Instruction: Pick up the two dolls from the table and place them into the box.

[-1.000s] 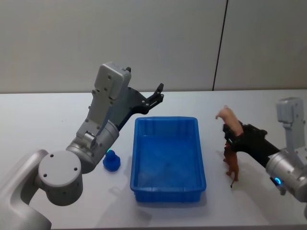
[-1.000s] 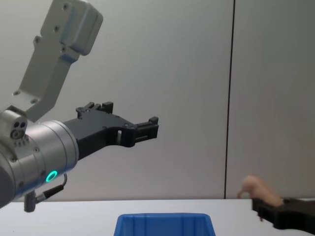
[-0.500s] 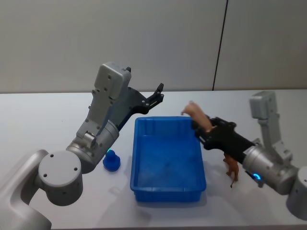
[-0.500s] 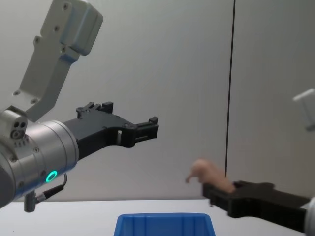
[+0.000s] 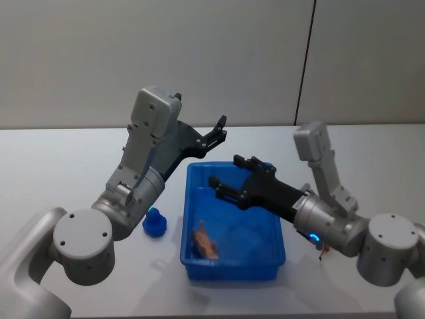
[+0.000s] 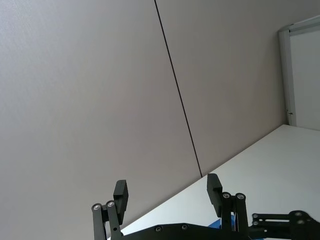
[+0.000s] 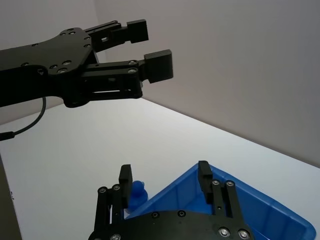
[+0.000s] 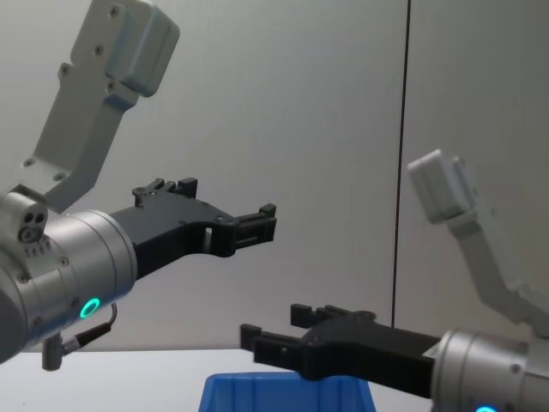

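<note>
Fingers spread and empty, the right gripper [image 5: 226, 171] hovers over the box [image 5: 186, 226], peach doll [image 5: 204, 242] inside; the brown doll [image 5: 322, 250] waits on the desk [image 5: 66, 159] to its right. The left gripper [image 5: 221, 127] idles aloft, fingers apart.

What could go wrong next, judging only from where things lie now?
1. The reddish-brown doll is on the table, almost hidden behind the right arm; when retracting, the arm could topple it.
2. The open right gripper over the box sits near the raised left gripper; they might clash.

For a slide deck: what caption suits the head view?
Right gripper open above the bright blue plastic bin, a peach-tan plush doll lying inside; left gripper raised behind.
</note>
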